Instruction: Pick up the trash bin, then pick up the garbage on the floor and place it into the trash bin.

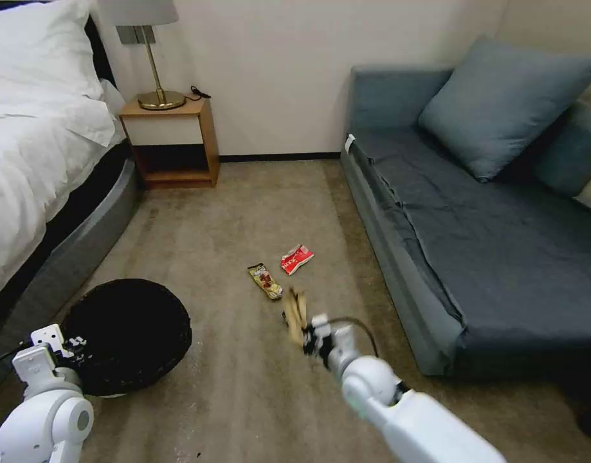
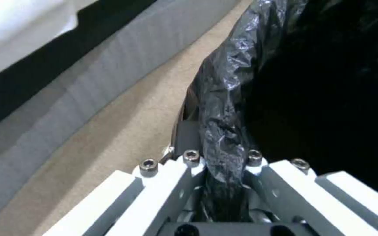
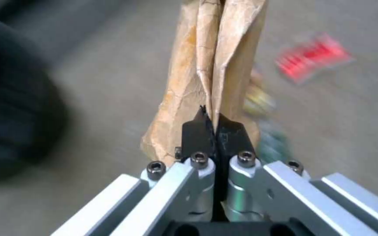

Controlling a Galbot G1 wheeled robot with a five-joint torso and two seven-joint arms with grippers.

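Right gripper (image 3: pixel 215 126) pinched tight on paper bag (image 3: pixel 206 75): light, crushable, best held at fold. Left gripper (image 2: pixel 224 164) clamps bin (image 1: pixel 125 334) rim; liner soft, slippery.

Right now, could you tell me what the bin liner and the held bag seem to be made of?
Trash bin liner: thin glossy black plastic, judging by its shiny crinkles, clamped in the left tool. Crumpled brown paper bag: matte kraft paper, likely, with sharp creases, pinched in the right tool.
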